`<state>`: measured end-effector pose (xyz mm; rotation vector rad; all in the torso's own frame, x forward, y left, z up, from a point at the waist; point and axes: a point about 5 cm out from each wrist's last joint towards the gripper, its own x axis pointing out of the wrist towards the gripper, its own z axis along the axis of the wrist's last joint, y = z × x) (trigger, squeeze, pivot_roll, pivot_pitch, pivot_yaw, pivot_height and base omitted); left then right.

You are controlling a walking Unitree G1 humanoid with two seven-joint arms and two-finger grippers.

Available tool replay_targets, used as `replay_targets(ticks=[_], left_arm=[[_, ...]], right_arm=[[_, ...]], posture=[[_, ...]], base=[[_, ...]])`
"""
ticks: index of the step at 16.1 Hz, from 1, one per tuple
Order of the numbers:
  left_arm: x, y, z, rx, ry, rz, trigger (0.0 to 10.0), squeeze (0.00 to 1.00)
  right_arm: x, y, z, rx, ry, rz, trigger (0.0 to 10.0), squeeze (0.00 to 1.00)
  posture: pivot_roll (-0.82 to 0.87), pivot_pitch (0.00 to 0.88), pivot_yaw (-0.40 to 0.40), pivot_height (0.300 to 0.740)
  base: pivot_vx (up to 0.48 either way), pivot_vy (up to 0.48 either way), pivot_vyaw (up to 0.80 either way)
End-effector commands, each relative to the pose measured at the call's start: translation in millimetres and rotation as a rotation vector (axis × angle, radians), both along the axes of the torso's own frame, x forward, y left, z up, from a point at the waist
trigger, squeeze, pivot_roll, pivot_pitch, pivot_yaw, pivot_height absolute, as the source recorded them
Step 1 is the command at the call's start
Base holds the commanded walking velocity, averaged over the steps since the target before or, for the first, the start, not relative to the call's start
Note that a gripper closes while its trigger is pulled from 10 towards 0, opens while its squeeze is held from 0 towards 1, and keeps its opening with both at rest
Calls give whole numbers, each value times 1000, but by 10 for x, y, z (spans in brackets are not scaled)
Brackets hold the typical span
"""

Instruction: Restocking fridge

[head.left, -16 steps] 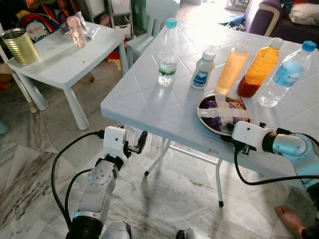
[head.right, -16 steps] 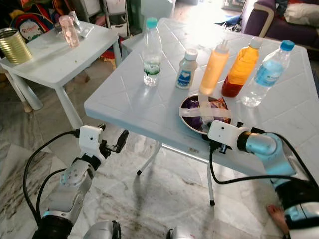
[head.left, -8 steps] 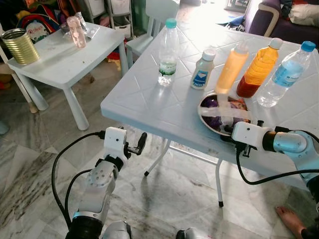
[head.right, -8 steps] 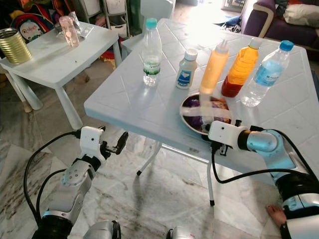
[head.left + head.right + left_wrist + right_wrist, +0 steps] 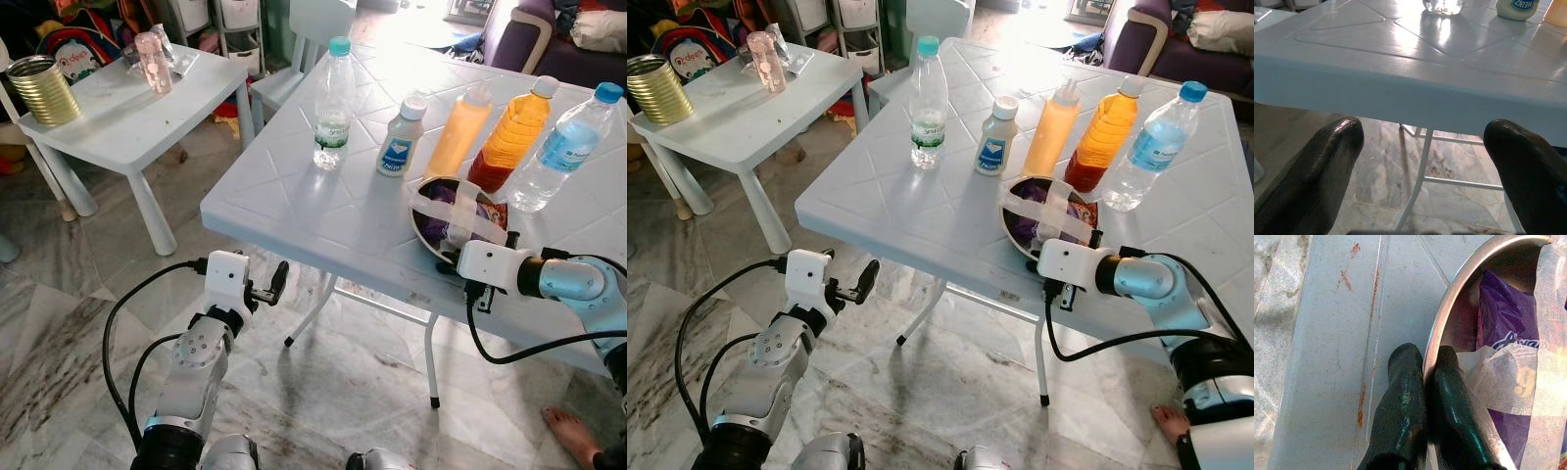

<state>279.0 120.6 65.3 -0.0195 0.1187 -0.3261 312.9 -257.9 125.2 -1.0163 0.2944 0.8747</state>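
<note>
- Landmark: the bowl [image 5: 457, 221], metal, taped over with purple snack packs inside, on the worktop [image 5: 323, 206] at its near edge.
- Right gripper [image 5: 1423, 363] pinches the bowl's near rim, one finger inside, one outside; fingers [image 5: 1403, 396] narrow, closed on the metal.
- Bowl looks tilted, near rim raised, far side seemingly on the worktop: judged a lift just starting.
- Behind the bowl: orange sauce bottle [image 5: 456, 130], juice bottle [image 5: 512, 135], blue-cap water bottle [image 5: 564, 147] to its right rear. White mayo bottle [image 5: 397, 149] and clear water bottle [image 5: 333, 103] behind and to the left.
- Left gripper [image 5: 263, 285] hangs well left of the bowl, below the worktop edge, idle; fingers [image 5: 1327, 166] wide apart, holding nothing.
- To do it well: a rim pinch is thin, so keep the squeeze firm and raise slowly.
- Pull the bowl up and toward the robot, away from the bottles just behind it, so nothing tips.
- Level the bowl once clear; the tape should hold the packs, but a steep tilt risks slip at the rim.
- Small side table [image 5: 127, 108] with a tin can [image 5: 41, 90] stands far left of the bowl.
</note>
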Motion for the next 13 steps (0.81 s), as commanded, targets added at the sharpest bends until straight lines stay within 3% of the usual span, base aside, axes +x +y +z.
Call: replay_targets(ticks=[1, 6, 8, 13], left_arm=[[12, -18, -5, 9, 10, 0, 10000, 0], [-16, 23, -36, 4, 32, 36, 10000, 0], [-60, 107, -59, -8, 38, 88, 10000, 0], [-37, 182, -56, -10, 29, 146, 10000, 0]], right_arm=[[-58, -18, -123, -28, 48, 0, 0, 0], [-94, 397, -164, 104, -43, 68, 0, 0], [-170, 737, -223, 223, -139, 67, 0, 0], [-423, 986, -404, 274, -143, 68, 0, 0]], posture=[[45, 81, -5, 740], [54, 96, -26, 740], [57, 99, -32, 740], [49, 81, -42, 740]], base=[[0, 0, 0], [0, 0, 0], [0, 0, 0], [0, 0, 0]])
